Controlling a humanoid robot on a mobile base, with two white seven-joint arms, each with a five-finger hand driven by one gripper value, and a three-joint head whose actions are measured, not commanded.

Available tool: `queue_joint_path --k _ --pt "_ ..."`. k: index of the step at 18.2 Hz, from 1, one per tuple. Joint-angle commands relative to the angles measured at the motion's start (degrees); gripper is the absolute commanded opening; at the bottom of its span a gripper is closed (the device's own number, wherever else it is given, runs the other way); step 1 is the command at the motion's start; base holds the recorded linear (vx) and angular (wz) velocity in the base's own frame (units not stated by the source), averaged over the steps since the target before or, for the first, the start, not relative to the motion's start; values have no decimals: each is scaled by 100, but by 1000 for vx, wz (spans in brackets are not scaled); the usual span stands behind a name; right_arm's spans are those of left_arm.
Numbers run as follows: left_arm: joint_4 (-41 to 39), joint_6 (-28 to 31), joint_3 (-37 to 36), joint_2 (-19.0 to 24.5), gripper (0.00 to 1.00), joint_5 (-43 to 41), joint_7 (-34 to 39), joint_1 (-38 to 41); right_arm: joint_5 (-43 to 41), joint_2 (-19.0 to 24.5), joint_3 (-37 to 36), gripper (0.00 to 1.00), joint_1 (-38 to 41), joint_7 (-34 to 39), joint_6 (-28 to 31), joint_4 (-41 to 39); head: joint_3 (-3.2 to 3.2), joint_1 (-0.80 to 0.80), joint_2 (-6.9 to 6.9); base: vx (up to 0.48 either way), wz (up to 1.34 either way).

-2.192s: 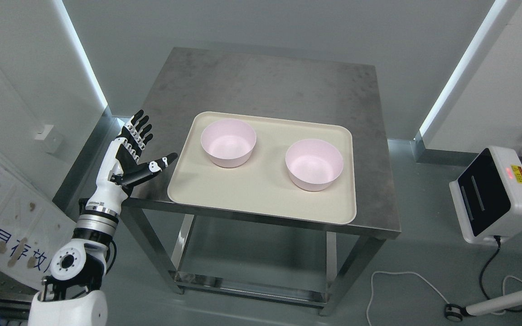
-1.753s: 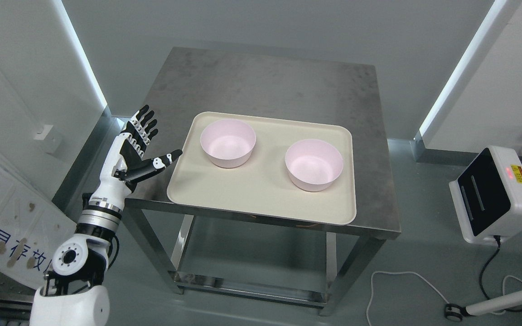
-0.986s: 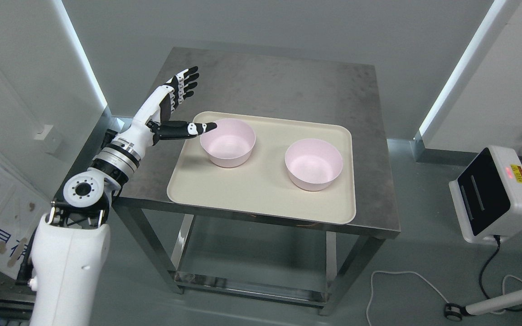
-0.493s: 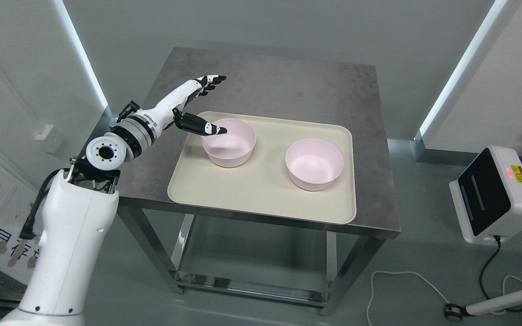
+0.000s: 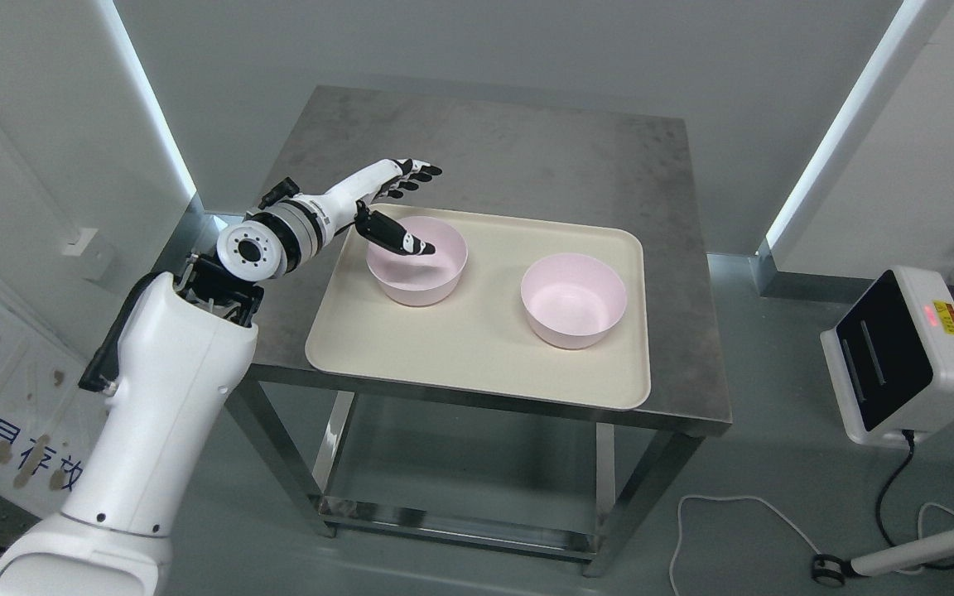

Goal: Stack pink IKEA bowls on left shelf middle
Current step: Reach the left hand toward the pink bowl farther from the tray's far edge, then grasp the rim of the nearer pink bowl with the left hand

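Observation:
Two pink bowls stand upright on a cream tray point(image 5: 477, 356): the left bowl point(image 5: 427, 277) at the tray's back left, the right bowl point(image 5: 574, 300) towards its right side. My left hand point(image 5: 415, 209) reaches over the left bowl's back-left rim and is open. Its thumb point(image 5: 402, 240) points across the bowl's mouth, while the fingers point(image 5: 411, 174) stretch out beyond the rim over the table. Nothing is held. The right arm does not show.
The tray lies on a steel table point(image 5: 485, 149) with an open frame and a lower crossbar point(image 5: 452, 497). A white and black device point(image 5: 899, 356) stands on the floor at the right, with cables point(image 5: 742, 513) near it. White walls lie behind.
My left arm has swung up from beside the table's left front edge and reached over the tray. The hand has turned, and its thumb now hangs over the left bowl. The bowls have not moved.

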Motion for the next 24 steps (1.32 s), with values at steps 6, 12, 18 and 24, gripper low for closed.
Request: queue_joint_path --k 6,12,18,24 --pt "696 14 -466 -127 66 -147 -2 -124 44 -100 -53 100 0 -4 -1 0 0 0 0 0 0" --pt "775 5 -176 -276 50 -139 -2 -132 44 -100 -53 100 0 -4 -1 0 0 0 0 0 0" --pt "871 -319 -61 -399 27 -139 15 -71 44 -100 -53 100 0 -4 -1 0 0 0 0 0 0" --pt "1258 -942 -149 -399 27 -664 51 -80 44 -100 -53 100 0 -4 -1 0 0 0 0 0 0"
